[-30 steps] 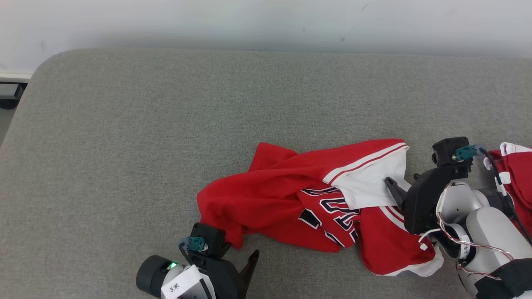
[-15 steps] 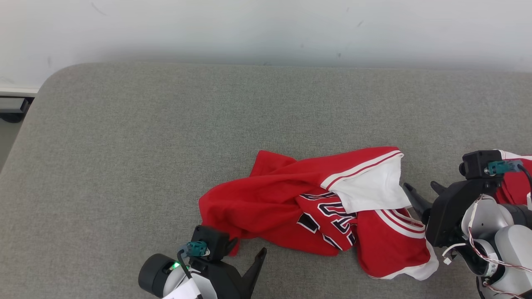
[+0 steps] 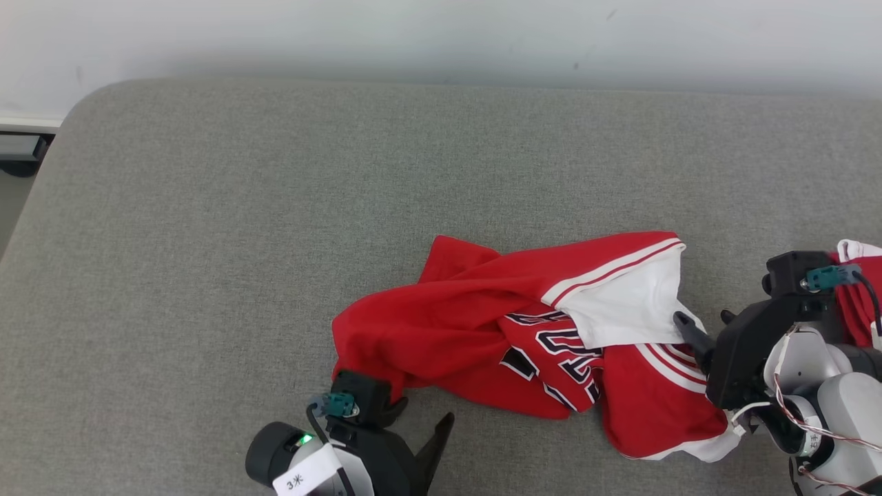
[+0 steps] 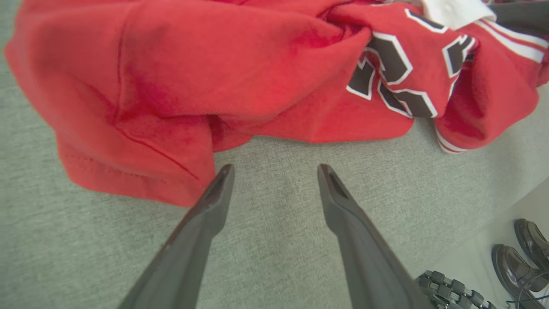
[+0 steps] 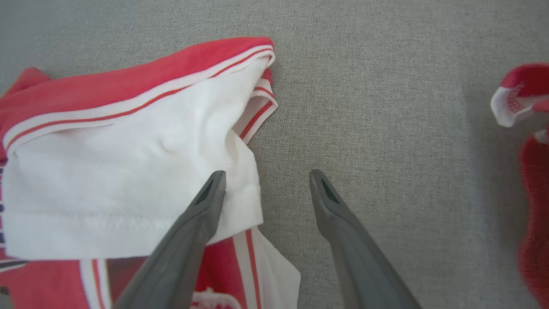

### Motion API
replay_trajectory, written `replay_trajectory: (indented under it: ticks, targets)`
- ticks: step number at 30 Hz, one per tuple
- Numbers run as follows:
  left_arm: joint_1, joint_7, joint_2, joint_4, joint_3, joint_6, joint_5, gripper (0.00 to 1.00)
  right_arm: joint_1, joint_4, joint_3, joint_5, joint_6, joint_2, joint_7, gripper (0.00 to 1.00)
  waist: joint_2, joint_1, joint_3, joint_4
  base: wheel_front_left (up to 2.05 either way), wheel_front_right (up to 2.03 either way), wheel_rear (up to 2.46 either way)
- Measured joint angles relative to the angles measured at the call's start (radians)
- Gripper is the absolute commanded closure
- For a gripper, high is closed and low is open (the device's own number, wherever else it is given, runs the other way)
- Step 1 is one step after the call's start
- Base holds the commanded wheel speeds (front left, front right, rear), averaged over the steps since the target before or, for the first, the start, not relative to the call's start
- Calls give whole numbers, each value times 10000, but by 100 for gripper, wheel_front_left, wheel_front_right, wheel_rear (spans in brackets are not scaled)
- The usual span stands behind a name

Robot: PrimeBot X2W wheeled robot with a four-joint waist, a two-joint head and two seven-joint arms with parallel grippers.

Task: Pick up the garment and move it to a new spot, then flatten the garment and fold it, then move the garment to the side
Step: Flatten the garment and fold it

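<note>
The garment (image 3: 475, 324) is a red jersey with white trim and dark lettering, crumpled on the grey padded surface (image 3: 275, 227). My left gripper (image 3: 424, 412) is open at the garment's near-left corner; in the left wrist view its left fingertip (image 4: 223, 176) touches the red hem (image 4: 141, 171) while the gap (image 4: 275, 168) lies over bare grey cloth. My right gripper (image 3: 701, 318) is open at the garment's right side. In the right wrist view, its left finger (image 5: 210, 193) overlaps the edge of the white flap (image 5: 128, 171) and the other finger stands over bare surface.
Another red and white cloth (image 3: 858, 289) lies at the far right edge, also in the right wrist view (image 5: 529, 171). The surface's rounded left corner (image 3: 83, 103) meets a white wall. A pair of dark shoes (image 4: 521, 253) stands on the floor beyond the near edge.
The head camera shifted slightly. My right gripper drew back to the right off the white flap and now sits at its edge. The left gripper edged right along the hem. The garment lies unchanged.
</note>
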Motion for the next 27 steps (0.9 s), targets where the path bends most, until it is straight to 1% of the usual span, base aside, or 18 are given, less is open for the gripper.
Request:
replay_trajectory:
  ticks: [10,16,20,24,27]
  targets:
    - [-199,0,-23,412,105,36,2,0,-34,117,184,-13,-10,96,238,0,0,0,81,-10,0,0,0]
    - [-212,-2,188,570,209,347,284,0,-34,130,249,-50,-12,98,267,0,0,0,55,-65,0,0,0]
    - [-212,0,270,570,203,464,435,0,-32,130,253,-52,-82,98,299,0,0,0,41,-83,0,0,0]
    - [-195,54,268,568,184,483,458,0,-30,142,253,-52,-82,98,343,0,0,0,22,-87,0,0,0]
    - [-173,130,318,581,205,587,623,0,-30,144,297,-54,-84,105,351,0,0,0,11,-89,0,0,0]
